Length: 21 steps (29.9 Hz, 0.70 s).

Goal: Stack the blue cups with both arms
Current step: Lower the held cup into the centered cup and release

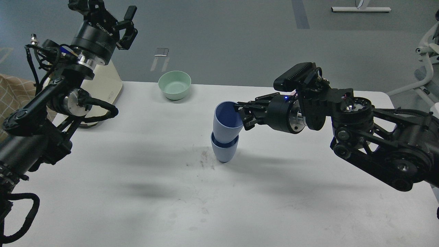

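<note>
Two blue cups stand near the middle of the white table (137, 192). The lower blue cup (224, 151) stands upright. The upper blue cup (226, 120) sits partly inside it, tilted a little to the right. My right gripper (240, 116) comes in from the right and is shut on the upper cup's right rim, one finger inside and one outside. My left gripper (125, 24) is raised high at the far left, off the table and empty, with its fingers spread apart.
A mint-green bowl (174, 84) stands at the table's back edge, left of the cups. A cream box-like object (104, 85) stands at the back left behind my left arm. A white chair base (425, 68) is beyond the right edge.
</note>
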{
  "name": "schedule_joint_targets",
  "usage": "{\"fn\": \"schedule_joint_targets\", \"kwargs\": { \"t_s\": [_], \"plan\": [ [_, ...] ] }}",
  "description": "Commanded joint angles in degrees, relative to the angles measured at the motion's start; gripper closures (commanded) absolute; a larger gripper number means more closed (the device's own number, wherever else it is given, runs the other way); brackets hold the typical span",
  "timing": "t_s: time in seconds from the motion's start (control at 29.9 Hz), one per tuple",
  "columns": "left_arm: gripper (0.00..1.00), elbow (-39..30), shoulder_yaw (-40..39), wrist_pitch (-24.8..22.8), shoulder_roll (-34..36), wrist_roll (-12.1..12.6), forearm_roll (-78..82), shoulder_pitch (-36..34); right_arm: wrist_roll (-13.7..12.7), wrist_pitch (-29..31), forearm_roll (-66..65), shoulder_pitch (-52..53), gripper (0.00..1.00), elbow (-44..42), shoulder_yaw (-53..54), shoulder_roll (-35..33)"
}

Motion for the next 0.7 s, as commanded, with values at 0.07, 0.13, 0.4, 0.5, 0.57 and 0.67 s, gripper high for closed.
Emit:
{"fn": "schedule_joint_targets", "kwargs": {
  "t_s": [0.07, 0.13, 0.4, 0.5, 0.57, 0.67],
  "plan": [
    [0.02, 0.0, 0.1, 0.0, -0.1, -0.1, 0.0, 0.1, 0.0, 0.0, 0.0, -0.4, 0.84, -0.4, 0.1, 0.4],
    [0.02, 0.0, 0.0, 0.0, -0.1, -0.1, 0.0, 0.1, 0.1, 0.0, 0.1, -0.5, 0.78, -0.4, 0.1, 0.4],
    [0.02, 0.0, 0.0, 0.0, -0.1, -0.1, 0.0, 0.1, 0.1, 0.0, 0.1, -0.7, 0.75, -0.3, 0.4, 0.5],
    [0.02, 0.0, 0.0, 0.0, -0.1, -0.2, 0.0, 0.1, 0.1, 0.0, 0.2, -0.6, 0.69, -0.2, 1.0, 0.5],
    [0.02, 0.0, 0.0, 0.0, -0.1, -0.2, -0.1, 0.1, 0.2, 0.0, 0.3, -0.6, 0.57, -0.1, 2.6, 0.7],
    [0.02, -0.1, -0.1, -0.2, 0.1, -0.3, -0.2, 0.1, 0.4, 0.0, 0.9, -0.7, 0.13, -0.4, 8.9, 1.7]
  ]
}}
